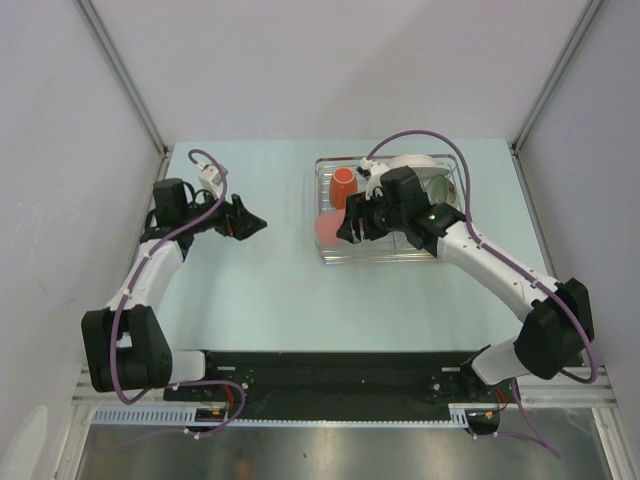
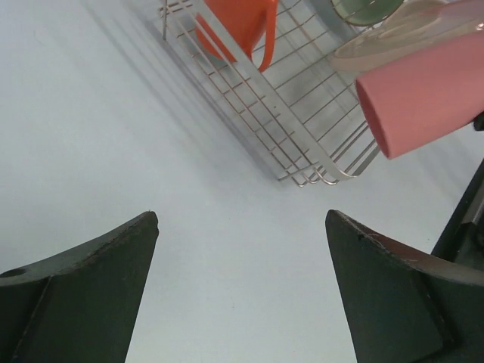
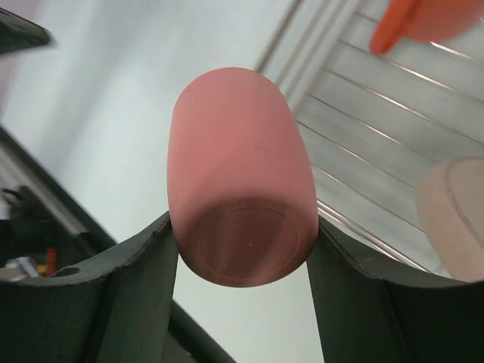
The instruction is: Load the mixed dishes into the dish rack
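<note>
Your left pincer [image 2: 242, 219] hangs released and empty over the tabletop [image 1: 260, 290]; leave it parked there. Your right pincer [image 3: 242, 234] is clenched on the small pink cup [image 3: 238, 174], held sideways above the dish rack's [image 2: 280, 98] near left corner. Turn the cup mouth-down and lower it onto bare wires, clear of the orange mug [image 1: 343, 186] farther back. Only then let go.

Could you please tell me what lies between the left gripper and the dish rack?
Nothing: in the left wrist view only bare table separates the open left gripper from the dish rack corner; the top view agrees.
</note>
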`<state>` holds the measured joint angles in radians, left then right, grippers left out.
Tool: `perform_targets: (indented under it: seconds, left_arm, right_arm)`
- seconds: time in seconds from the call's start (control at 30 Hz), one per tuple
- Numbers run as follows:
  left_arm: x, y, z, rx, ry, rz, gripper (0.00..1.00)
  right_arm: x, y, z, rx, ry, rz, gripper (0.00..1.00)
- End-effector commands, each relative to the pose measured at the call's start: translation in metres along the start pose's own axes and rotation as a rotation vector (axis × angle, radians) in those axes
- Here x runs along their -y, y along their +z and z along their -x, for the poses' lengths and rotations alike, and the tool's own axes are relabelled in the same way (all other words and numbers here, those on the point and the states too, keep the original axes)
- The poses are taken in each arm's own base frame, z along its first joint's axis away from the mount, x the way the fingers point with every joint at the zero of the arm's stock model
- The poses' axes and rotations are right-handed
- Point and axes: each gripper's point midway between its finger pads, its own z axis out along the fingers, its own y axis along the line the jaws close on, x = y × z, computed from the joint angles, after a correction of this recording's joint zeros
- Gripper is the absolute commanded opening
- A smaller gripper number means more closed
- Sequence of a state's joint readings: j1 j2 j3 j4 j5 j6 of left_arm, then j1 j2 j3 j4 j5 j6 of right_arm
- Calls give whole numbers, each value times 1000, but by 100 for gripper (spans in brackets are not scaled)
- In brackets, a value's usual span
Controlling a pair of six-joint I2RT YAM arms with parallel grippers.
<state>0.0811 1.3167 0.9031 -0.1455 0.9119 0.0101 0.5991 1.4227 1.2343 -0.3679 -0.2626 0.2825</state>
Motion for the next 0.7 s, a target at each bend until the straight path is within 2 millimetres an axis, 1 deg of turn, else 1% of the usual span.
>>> perform_targets:
  seconds: [0.0, 0.07, 0.1, 0.17, 0.2, 0.23, 0.27, 0.3, 0.37, 0.4, 0.47, 0.5, 0.53, 0.6, 0.63, 0.67]
  left_arm:
    - [-9, -5, 0, -3, 93, 64, 96]
    - [-9, -5, -1, -2, 90, 61, 96]
    - [-9, -5, -2, -3, 84, 59, 96]
    - [-9, -3, -3, -3, 75, 55, 96]
    - [-9, -3, -4, -4, 71, 51, 95]
    - [-9, -3, -5, -5, 68, 50, 95]
    - [-9, -3, -6, -5, 62, 49, 95]
    - [-8, -2, -7, -7, 64, 45, 95]
    - [-9, -2, -9, -11, 66, 43, 95]
    - [-9, -2, -11, -17, 62, 48, 95]
    - [-11, -2, -13, -24, 64, 53, 94]
    - [-13, -2, -14, -26, 63, 62, 94]
    - [-13, -2, -17, -31, 70, 62, 94]
    - [-15, -4, -18, -33, 77, 76, 94]
    - [-15, -3, -21, -38, 73, 77, 94]
    - [-16, -4, -22, -41, 77, 81, 94]
  right_arm:
    - [34, -1, 5, -37, -147, -211, 0]
    - [42, 5, 3, -59, -158, -246, 0]
    - [43, 6, 9, -50, -168, -260, 0]
    - [43, 10, 11, -53, -171, -260, 0]
    - [45, 15, 10, -61, -170, -262, 0]
    - [42, 17, 15, -53, -179, -257, 0]
    - [47, 18, 19, -45, -182, -283, 0]
    - [48, 23, 17, -55, -183, -286, 0]
    - [47, 26, 22, -53, -187, -284, 0]
    - [51, 33, 17, -75, -185, -291, 0]
    - [50, 38, 16, -96, -194, -297, 0]
    - [54, 46, 8, -128, -195, -307, 0]
    - [55, 47, 2, -162, -199, -316, 0]
    - [56, 52, 1, -187, -223, -348, 0]
    - [61, 59, -7, -223, -232, -368, 0]
    - [60, 59, -14, -253, -248, -380, 0]
